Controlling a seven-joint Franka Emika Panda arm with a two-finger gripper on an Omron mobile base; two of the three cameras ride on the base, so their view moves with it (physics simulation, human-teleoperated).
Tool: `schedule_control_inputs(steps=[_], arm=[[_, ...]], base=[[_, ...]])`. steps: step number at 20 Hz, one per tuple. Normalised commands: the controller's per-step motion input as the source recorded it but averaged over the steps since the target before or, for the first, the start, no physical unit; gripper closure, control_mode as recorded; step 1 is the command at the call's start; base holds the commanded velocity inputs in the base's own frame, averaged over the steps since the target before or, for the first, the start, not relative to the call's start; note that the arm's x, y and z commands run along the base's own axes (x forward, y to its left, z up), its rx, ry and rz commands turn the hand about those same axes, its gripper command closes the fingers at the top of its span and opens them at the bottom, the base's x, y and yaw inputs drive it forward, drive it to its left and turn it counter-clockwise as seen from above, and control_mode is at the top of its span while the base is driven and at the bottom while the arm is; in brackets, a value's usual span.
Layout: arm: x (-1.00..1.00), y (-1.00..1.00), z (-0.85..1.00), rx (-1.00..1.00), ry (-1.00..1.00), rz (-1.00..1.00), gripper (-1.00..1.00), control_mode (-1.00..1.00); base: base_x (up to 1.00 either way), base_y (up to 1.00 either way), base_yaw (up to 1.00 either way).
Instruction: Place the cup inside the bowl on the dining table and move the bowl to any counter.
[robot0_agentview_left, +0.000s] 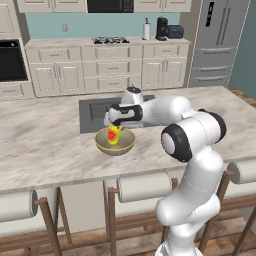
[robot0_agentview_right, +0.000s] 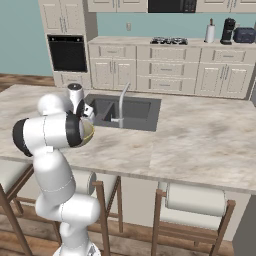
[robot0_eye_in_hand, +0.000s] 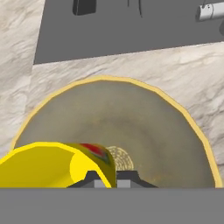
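The claw (robot0_agentview_left: 116, 131) was clamped on the rim of the cup (robot0_agentview_left: 114, 135), fingers pinched together on its yellow wall w/ the red patch showing, and the cup hung just inside the bowl (robot0_agentview_left: 115, 144); can't tell if it touched the bottom. The bowl sat on the marble surface (robot0_agentview_left: 45, 145) right in front of the dark sink (robot0_agentview_left: 97, 112), w/ the stools (robot0_agentview_left: 142, 186) along the near edge.

The arm (robot0_agentview_left: 192, 165) is glossy white with rounded segments, black joint caps and a dark wrist band.
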Motion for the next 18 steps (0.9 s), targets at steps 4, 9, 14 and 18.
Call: schedule_control_inputs(steps=[4,9,14,18], arm=[[-0.16,0.00,-0.10,-0.01,0.00,0.00,1.00,-1.00],[-0.16,0.00,-0.16,-0.02,0.00,0.00,1.00,-1.00],[-0.09,0.00,-0.12,-0.01,0.00,0.00,1.00,-1.00],[-0.02,0.00,-0.03,0.00,0.00,0.00,1.00,-1.00]], base=[[0.00,0.00,0.00],[0.00,0.00,0.00],[0.00,0.00,0.00],[0.00,0.00,0.00]])
